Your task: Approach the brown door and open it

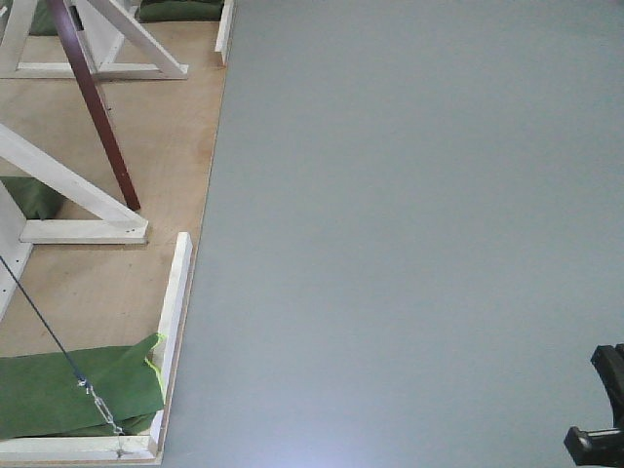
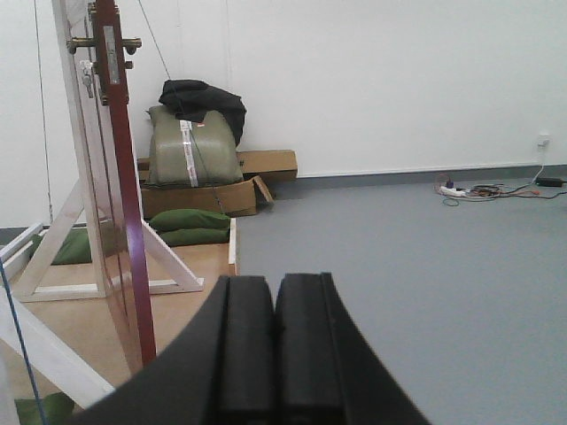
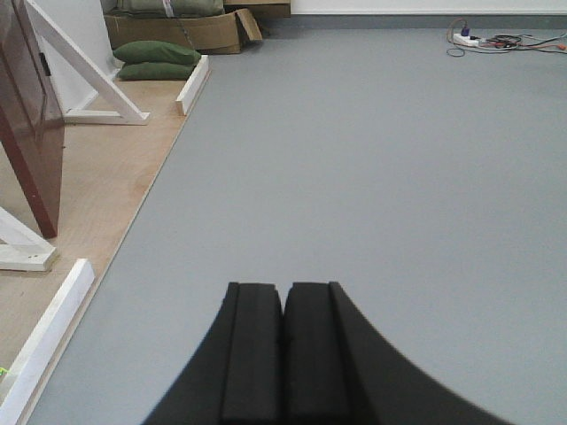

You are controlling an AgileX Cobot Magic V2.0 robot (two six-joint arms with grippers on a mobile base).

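reddish-brown glossy door edge-on, brass handle, left end effector and right end effector closed

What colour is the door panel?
Glossy reddish-brown. The brown door shows best in the left wrist view, edge-on.

Grey floor is stretching wide beside the plywood platform. White braces are standing on it, a green sandbag is lying at its near corner, and an olive bag is sitting atop a cardboard box.
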